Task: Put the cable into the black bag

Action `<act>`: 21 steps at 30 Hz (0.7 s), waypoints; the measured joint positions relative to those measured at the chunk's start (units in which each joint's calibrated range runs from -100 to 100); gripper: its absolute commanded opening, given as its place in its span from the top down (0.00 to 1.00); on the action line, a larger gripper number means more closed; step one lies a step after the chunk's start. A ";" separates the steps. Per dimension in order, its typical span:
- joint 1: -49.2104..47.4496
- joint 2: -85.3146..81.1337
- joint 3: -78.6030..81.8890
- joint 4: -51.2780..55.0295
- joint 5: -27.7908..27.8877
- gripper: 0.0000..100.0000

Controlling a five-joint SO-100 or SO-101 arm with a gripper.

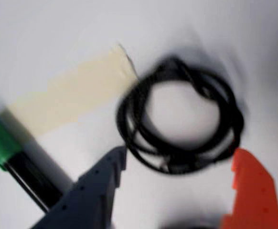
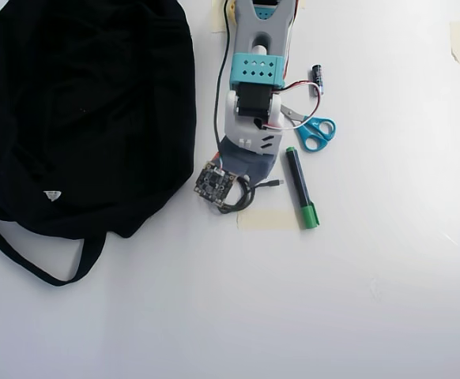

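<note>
1. Gripper [image 1: 177, 160] is hanging with its jaws spread wide, the dark finger at 7 o'clock and the orange finger at 5 o'clock in the wrist view, pinching nothing.
2. The cable [image 1: 179, 121] is lying coiled on the white table [image 2: 356, 300], just beyond the fingertips.
3. The tape strip [image 1: 72, 95] is touching the coil at its 10 o'clock side.
4. The green marker [image 2: 301, 188] is lying at 3 o'clock of the cable in the overhead view.
5. The black bag [image 2: 88, 110] is resting at 9 o'clock of the arm.
</note>
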 measured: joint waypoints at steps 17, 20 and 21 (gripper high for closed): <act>0.88 4.07 0.00 3.61 -2.98 0.71; 1.40 5.31 0.00 2.83 -2.98 0.71; 1.69 5.56 0.00 2.40 -2.98 0.71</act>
